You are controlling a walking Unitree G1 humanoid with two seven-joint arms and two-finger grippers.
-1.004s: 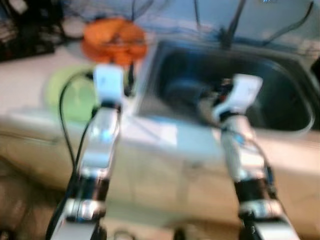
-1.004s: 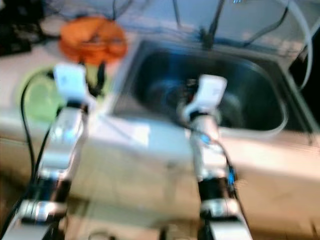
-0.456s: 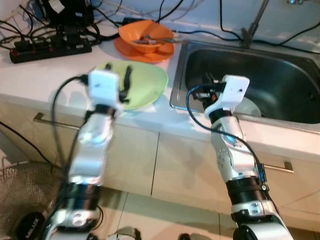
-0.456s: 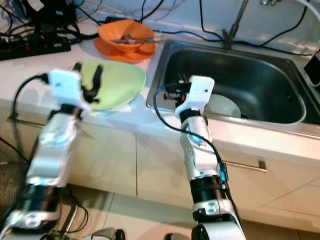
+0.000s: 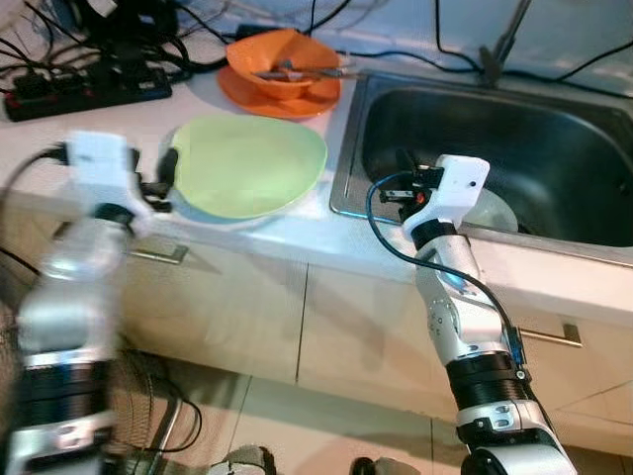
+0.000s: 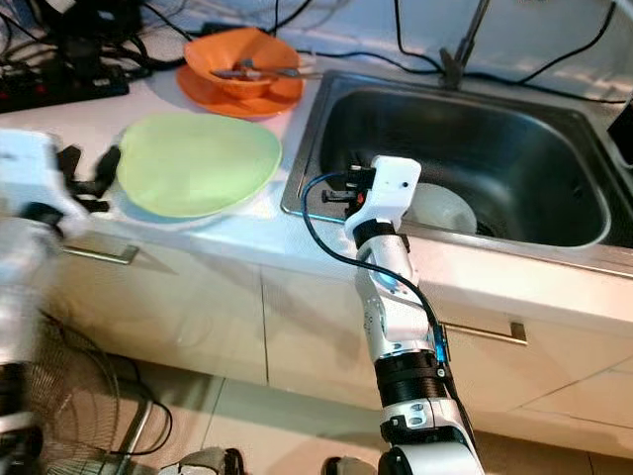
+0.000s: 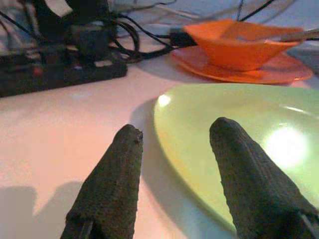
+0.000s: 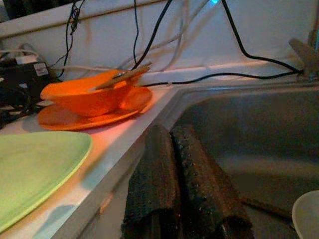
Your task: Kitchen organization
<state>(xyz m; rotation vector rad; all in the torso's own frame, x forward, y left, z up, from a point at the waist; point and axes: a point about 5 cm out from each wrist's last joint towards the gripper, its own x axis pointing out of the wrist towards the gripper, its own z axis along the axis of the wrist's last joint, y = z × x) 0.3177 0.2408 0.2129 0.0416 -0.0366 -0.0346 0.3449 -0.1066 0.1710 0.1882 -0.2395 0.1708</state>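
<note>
Both arms are shiny silver metal with black joint bands, each topped by a boxy white wrist block. Right arm [image 5: 457,317] has a blue cable looping off its white block, plus a small blue bit lower down. Left arm [image 5: 74,297] is blurry. Fingers [image 7: 251,186] are black, tapered, with a knobbly woven-looking texture.

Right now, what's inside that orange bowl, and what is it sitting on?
The orange bowl holds a few utensils; blur hides what kind they are. It sits on an orange plate on the counter. The bowl covers the plate's middle, so anything there is hidden.
</note>
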